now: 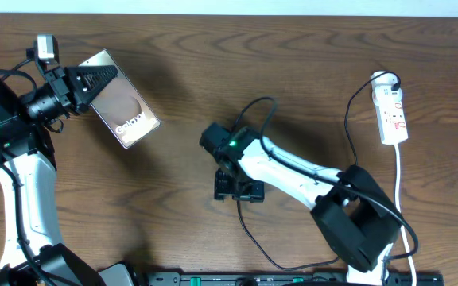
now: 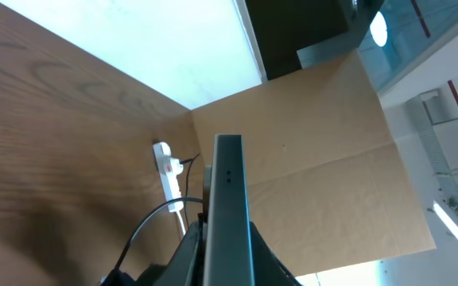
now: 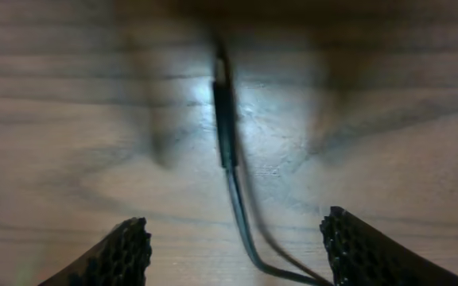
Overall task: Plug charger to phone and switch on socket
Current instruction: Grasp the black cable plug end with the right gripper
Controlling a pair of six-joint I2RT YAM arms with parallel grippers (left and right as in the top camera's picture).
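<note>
The slim, light-framed rectangular smartphone [image 1: 126,111] is far to the left of the long white plastic power strip [image 1: 393,113], at about the same depth on the brown wooden table [image 1: 308,48]. The phone's far-left end sits between the fingers of the left gripper [image 1: 95,81]. The thin black charger cable [image 3: 238,208] lies left of the strip and nearer the robot. Its small plug tip [image 3: 223,107] lies flat on the table under the right gripper [image 1: 237,189], between the jaws and apart from both.

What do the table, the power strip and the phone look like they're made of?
The table looks like wood or wood-look laminate, matte, with brown grain lines. The power strip seems moulded white plastic, smooth. The phone likely has a smooth glass face in a light frame.
</note>
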